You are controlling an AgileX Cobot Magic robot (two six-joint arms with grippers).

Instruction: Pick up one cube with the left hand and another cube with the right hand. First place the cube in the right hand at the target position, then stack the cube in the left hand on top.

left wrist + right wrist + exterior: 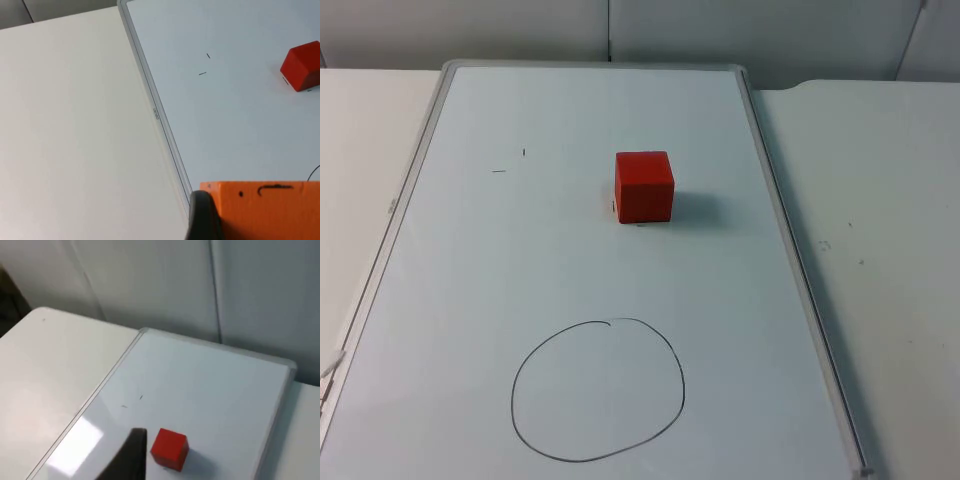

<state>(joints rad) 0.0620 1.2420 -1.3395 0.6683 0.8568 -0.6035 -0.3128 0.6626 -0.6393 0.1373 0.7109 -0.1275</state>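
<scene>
A red cube (644, 186) rests on the whiteboard (470, 260), a little beyond its middle. Nearer the front edge a hand-drawn black circle (598, 390) marks the board. My left gripper (250, 225) is shut on an orange cube (265, 205) and holds it above the board's left rim, with the red cube (302, 65) lying well away from it. My right gripper (131, 457) hangs high over the board, looking down at the red cube (170, 447), apart from it.
The whiteboard has a grey metal frame (790, 250) and lies on the white table (880, 200). Two small pen marks (510, 162) sit left of the red cube. The grey partition wall (720, 30) closes the far side.
</scene>
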